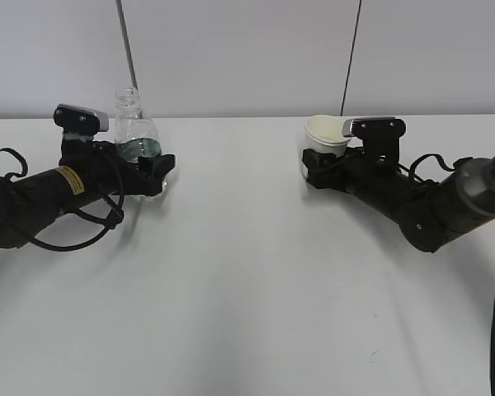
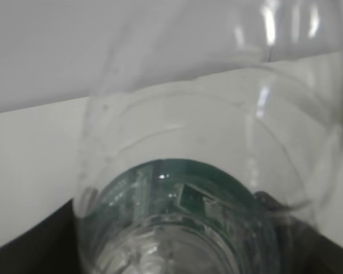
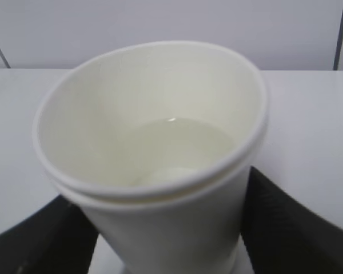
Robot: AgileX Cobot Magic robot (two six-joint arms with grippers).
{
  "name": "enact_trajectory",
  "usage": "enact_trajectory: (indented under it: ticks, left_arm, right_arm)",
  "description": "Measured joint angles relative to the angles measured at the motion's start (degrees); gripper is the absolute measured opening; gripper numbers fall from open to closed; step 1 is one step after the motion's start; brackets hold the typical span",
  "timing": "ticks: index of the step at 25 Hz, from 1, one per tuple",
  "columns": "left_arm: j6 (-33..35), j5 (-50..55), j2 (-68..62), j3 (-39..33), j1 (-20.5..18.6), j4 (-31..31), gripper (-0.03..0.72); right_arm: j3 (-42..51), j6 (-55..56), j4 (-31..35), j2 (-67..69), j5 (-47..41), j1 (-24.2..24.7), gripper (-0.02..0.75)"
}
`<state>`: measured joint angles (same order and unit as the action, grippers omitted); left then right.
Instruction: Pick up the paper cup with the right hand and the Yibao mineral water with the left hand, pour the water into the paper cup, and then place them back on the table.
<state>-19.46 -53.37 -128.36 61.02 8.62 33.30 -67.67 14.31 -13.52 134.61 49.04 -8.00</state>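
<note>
Both sit low on the desk [image 1: 247, 272], well apart: left claw [image 1: 153, 175] clamps the upright Yibao mineral water [image 1: 137, 136], right claw [image 1: 318, 169] grips the paper cup [image 1: 327, 136], water [image 3: 180, 145] inside, seemingly poured already.

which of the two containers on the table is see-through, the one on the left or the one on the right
The left one: the Yibao mineral water, a clear capless bottle with a dark green label, in the left end effector. The paper cup in the right end effector is opaque cream-white.
</note>
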Motion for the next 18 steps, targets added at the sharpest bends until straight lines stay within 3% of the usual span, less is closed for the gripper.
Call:
enact_trajectory:
  ticks: [18]
  left_arm:
    - [0.00,0.00,0.00,0.00,0.00,0.00,0.501]
  right_arm:
    - [0.00,2.69,-3.94,0.00,-0.60,0.00,0.596]
